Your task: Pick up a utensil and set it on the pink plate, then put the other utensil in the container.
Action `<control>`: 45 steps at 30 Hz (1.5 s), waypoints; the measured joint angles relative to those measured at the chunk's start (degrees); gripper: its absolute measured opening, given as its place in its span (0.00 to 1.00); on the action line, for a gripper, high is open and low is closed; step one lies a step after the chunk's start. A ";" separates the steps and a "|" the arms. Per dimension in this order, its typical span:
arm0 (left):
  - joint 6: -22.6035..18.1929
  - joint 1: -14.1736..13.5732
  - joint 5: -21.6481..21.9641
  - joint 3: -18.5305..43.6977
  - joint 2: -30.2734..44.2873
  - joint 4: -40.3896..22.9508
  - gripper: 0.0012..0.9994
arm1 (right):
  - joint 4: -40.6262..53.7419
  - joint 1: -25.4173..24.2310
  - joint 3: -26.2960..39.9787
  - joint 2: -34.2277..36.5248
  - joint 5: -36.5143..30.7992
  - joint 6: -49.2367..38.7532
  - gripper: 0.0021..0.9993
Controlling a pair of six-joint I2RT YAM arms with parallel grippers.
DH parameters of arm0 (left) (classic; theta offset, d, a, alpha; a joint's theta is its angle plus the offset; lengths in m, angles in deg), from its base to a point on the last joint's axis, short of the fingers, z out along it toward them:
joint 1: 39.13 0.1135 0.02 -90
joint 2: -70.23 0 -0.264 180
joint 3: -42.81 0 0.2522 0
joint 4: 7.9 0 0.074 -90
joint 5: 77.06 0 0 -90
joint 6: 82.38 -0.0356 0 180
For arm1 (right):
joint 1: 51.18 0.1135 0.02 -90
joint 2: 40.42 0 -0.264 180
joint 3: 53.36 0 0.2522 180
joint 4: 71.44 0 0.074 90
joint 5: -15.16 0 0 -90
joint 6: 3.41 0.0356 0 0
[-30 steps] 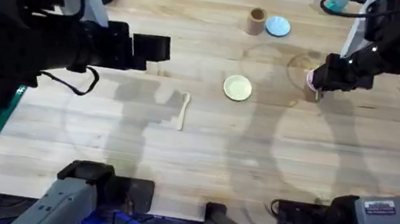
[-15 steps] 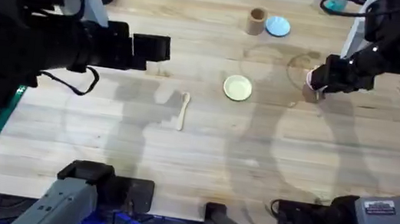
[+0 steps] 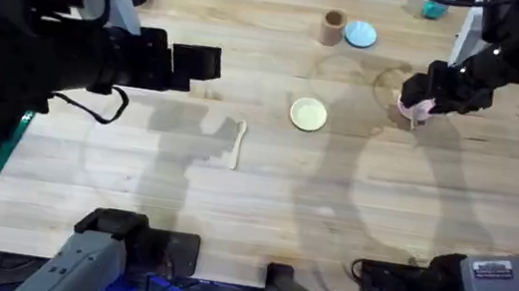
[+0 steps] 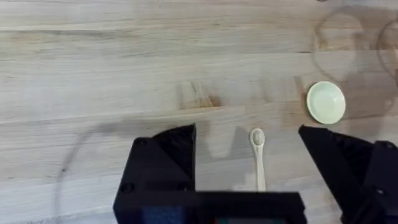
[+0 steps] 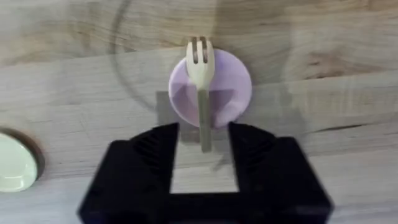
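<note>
Right gripper (image 5: 203, 163) has lifted slightly off pink plate (image 5: 233, 78), upper right of overhead; fingers wide, fork (image 5: 200, 65) released across plate. First step looks done. Spoon (image 3: 238, 144) on counter left of centre; left gripper (image 4: 249, 155) wide above it.

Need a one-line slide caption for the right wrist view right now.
Right pincer open above the wooden fork, which lies across the pink plate on the table.
</note>
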 joint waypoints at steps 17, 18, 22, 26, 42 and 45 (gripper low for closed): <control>0.00 0.00 0.00 0.00 0.00 0.00 0.99 | 5.80 -0.02 2.36 -9.36 2.12 -0.76 1.00; 0.00 0.00 0.00 0.00 0.00 0.00 0.99 | 6.12 -0.01 2.40 -10.61 3.08 -1.39 1.00; 0.00 0.00 0.00 0.00 0.00 0.00 0.99 | 8.29 0.00 2.45 -14.94 6.96 -5.21 1.00; 0.00 0.00 0.00 0.00 0.00 0.00 0.99 | 11.28 0.00 2.45 -17.87 11.58 -10.09 1.00; 0.00 0.00 -0.04 0.00 0.00 0.00 0.99 | 25.18 0.00 2.47 -22.98 22.73 -29.73 1.00; 0.06 0.00 -0.41 0.00 0.00 -0.32 0.99 | 26.24 0.00 2.47 -24.67 22.64 -31.02 1.00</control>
